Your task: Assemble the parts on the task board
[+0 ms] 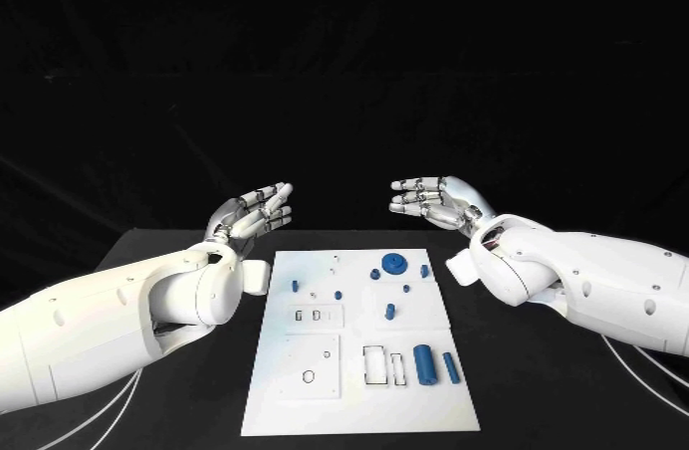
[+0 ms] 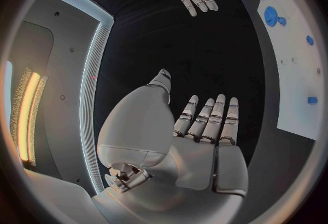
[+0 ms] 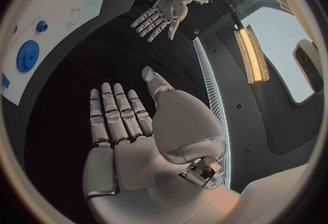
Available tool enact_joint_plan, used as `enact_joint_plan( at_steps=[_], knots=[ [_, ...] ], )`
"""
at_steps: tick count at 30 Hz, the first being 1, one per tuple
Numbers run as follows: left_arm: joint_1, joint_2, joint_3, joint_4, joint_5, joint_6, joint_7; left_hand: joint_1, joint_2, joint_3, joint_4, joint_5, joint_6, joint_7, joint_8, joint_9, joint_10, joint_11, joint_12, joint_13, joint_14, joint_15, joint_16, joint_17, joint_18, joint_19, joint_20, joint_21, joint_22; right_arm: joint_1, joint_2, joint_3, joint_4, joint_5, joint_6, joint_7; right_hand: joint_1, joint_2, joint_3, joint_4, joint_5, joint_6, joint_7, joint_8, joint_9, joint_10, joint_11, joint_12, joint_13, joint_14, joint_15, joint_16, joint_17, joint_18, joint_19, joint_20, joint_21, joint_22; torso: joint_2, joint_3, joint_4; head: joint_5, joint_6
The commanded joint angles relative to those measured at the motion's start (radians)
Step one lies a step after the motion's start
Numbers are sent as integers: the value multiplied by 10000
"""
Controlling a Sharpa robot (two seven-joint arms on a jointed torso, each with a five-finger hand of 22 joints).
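The white task board [image 1: 359, 410] lies flat in the middle of the black table. On it are small blue parts: a round disc [image 1: 393, 264] near the far edge, a thick cylinder [image 1: 425, 362] and a thin rod [image 1: 449, 367] near the front right. My left hand [image 1: 256, 212] hovers beyond the board's far left corner, fingers straight and apart, holding nothing; the left wrist view shows its flat palm [image 2: 205, 142]. My right hand [image 1: 436, 199] floats beyond the far right corner, fingers loosely spread and empty; its palm [image 3: 126, 125] is bare.
The black table [image 1: 560, 390] extends on both sides of the board. Several small blue pegs [image 1: 338, 295] and rectangular slots [image 1: 376, 365] dot the board. The disc [image 3: 28, 55] and the board [image 2: 300, 71] also appear in the wrist views.
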Motion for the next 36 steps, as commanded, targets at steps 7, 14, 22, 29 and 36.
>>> enact_joint_plan(
  at_steps=[7,14,22,29,36],
  knots=[
    [313,-667,40,828,-253,1468,-17,867,196,-108,-584,36,3251,830,609,211,4105,-506,840,194,3786,-709,952,314,748,3252,-89,1579,579,396,27,10,-278,-4832,844,-1557,777,-586,615,-1241,164,3160,352,108,17,3338,-754,14,34,4079,-981,446,110,457,4094,-706,2120,775,592,12,-22,18,90],
    [510,-1275,43,1598,-288,2208,126,1524,232,-148,-1173,12,3729,675,444,80,4647,-654,645,120,4332,-843,653,290,804,3548,-90,1588,462,604,67,14,-245,-7706,1197,-2889,399,-873,767,-1173,433,3717,117,107,37,4194,-1051,-18,82,5083,-1324,616,318,452,4825,-1046,2797,1102,1001,-11,-32,50,169],
    [680,-1596,44,2159,-295,2300,177,1501,238,-239,-1211,11,3848,668,375,51,4768,-670,559,113,4441,-860,537,277,818,3642,-101,1598,429,715,174,34,78,-10256,1566,-3789,-24,-1254,662,-994,270,4345,-310,167,105,5002,-1558,-30,247,7636,-2086,2181,1519,449,6567,-1804,4290,1904,1351,-39,-24,-55,240],
    [786,-1662,50,2370,-296,2279,187,1461,242,-309,-1218,11,3868,681,304,32,4780,-655,476,107,4399,-835,408,247,819,3699,-107,1604,409,737,407,38,145,-11373,1707,-4157,-258,-1531,925,-699,537,4436,-366,-93,117,4634,-1604,-217,423,7694,-2189,5869,4391,120,7818,-2024,6980,4835,1544,-59,9,-68,254],
    [826,-1677,51,2424,-296,2244,183,1443,246,-341,-1220,11,3874,690,270,27,4782,-646,436,105,4383,-823,349,233,818,3718,-109,1603,397,739,642,37,155,-11724,1879,-4255,-263,-1734,1256,-436,795,4422,-355,-247,143,4273,-1529,-150,568,7672,-2138,9651,8278,-341,8750,-1974,9662,8390,1678,-77,78,-137,317]
  ],
)
